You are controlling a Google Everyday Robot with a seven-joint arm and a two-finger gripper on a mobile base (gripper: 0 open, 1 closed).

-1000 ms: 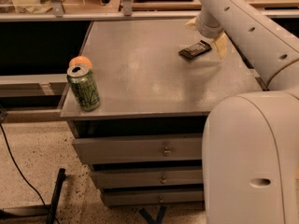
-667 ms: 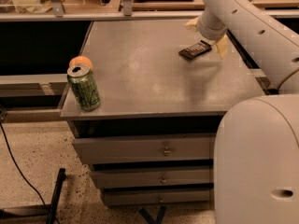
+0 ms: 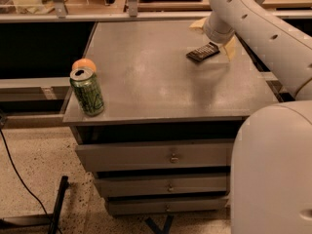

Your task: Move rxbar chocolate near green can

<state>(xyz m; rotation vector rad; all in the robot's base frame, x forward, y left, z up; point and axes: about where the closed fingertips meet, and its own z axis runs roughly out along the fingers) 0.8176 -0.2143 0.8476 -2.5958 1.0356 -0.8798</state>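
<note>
The rxbar chocolate (image 3: 202, 52), a flat black bar with white lettering, lies on the grey table top (image 3: 146, 77) at the far right. My gripper (image 3: 213, 37) is right behind and over it. Its pale fingers (image 3: 229, 48) stand apart, one at each side of the wrist, and the gripper is open. The bar's far end reaches under the gripper, and I cannot tell whether they touch. The green can (image 3: 87, 91) stands upright at the table's front left corner, far from the bar.
A round orange fruit (image 3: 84, 64) sits just behind the can. The table has drawers (image 3: 170, 157) below its front edge. My white arm and base (image 3: 273, 169) fill the right side. A black cable (image 3: 19, 179) runs on the floor at left.
My arm has shifted slightly to the right. The bar, the can and the orange have not moved.
</note>
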